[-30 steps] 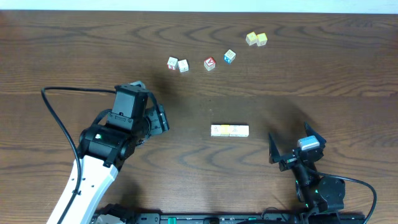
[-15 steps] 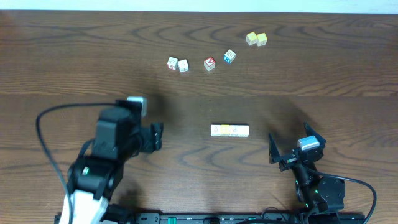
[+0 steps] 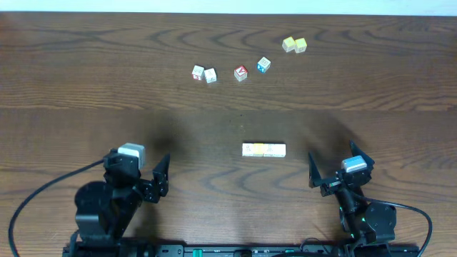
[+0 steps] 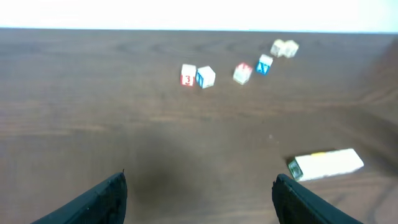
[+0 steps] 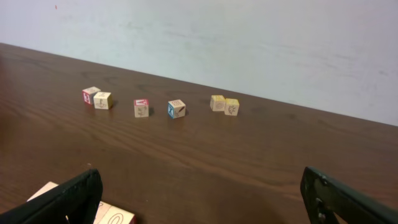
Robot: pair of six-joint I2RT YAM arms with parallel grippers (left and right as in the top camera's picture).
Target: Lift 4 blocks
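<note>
Blocks (image 3: 263, 150): four in a tight row, touching, reading as one short pale bar. It lies flat on the counter (image 3: 71, 86), mid-front, between the two arms and nearer the right one. Not lifted yet. They are likely lined up so one squeeze on the two ends can take all four at once.

Left gripper (image 3: 137, 170) is raised at front-left, jaws wide, nothing in them. It is well apart from the bar, which shows off to the right in its wrist view.

Right gripper (image 3: 335, 165) is at front-right, jaws spread full, empty. One end of the bar peeks in at the bottom-left of its wrist view.

Only the right looks parked, both aimed forward over the counter.

Loose cubes (image 3: 240, 73) are strung along the back, with a yellow pair (image 3: 293, 45) back-right. All are well clear of the bar and look like distractors.

Judgement: the left arm is drawing back. The row could buckle if squeezed off-axis.
</note>
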